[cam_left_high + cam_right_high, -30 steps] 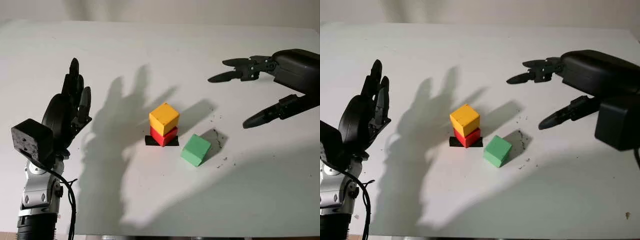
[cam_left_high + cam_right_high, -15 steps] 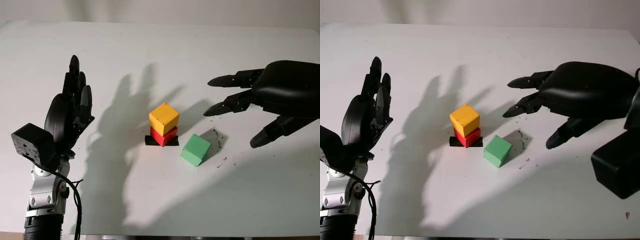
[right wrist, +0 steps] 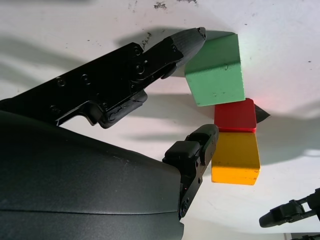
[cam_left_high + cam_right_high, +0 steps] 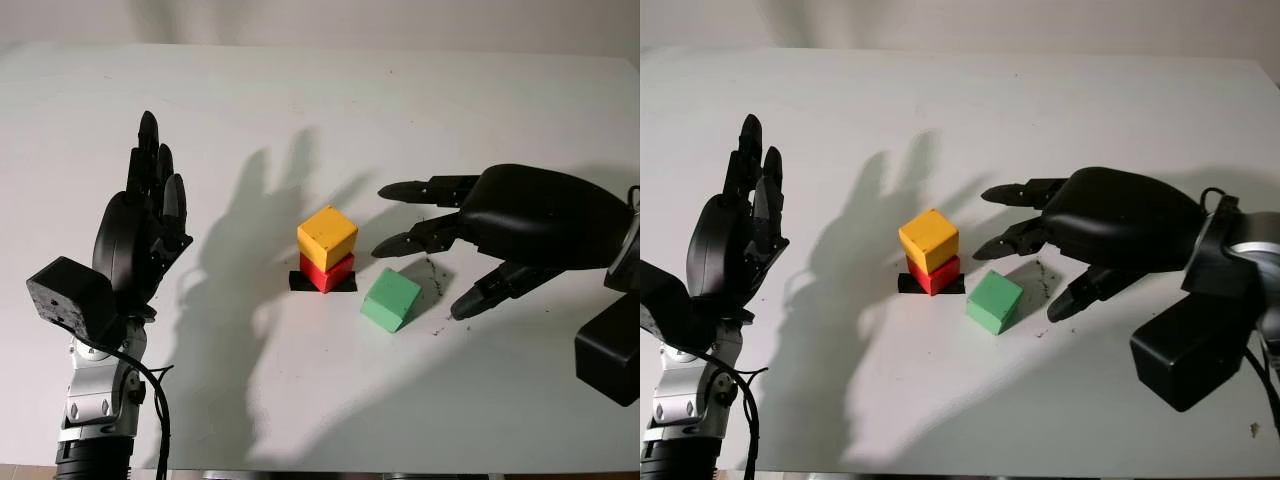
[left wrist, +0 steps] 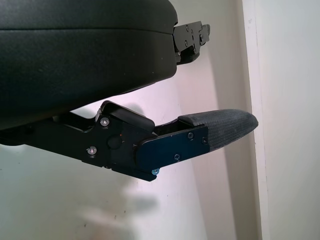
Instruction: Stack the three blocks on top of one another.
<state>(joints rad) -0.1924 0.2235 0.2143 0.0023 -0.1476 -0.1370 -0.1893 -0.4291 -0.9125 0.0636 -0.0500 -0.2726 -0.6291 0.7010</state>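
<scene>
green block [image 4: 390, 299] sits alone on the white tabletop [image 4: 480, 100], flat on one face and turned at an angle, just right and slightly near of the stack. it is the last piece left to place. yellow block [image 4: 327, 237] is on top of the red block [image 4: 327, 272], rotated a bit against it, and the red one sits on a black marker patch [image 4: 299, 283], likely the target spot for the tower.

right robot hand [image 4: 445, 243] is released and holding nothing, hovering over and just right of the green block. two fingers reach toward the far side and one toward the near right side, so it looks set up to pinch the block. in the right wrist view one fingertip [image 3: 189, 38] is right next to the green block; can't tell if it touches.

left robot hand [image 4: 150, 215] is open, raised upright at the left, well apart from the blocks, probably parked out of the way.

judgement: two of three stacked. the turned pose may make the grasp slip, and the fingers pass close to the yellow block, so a bump could topple the stack.
</scene>
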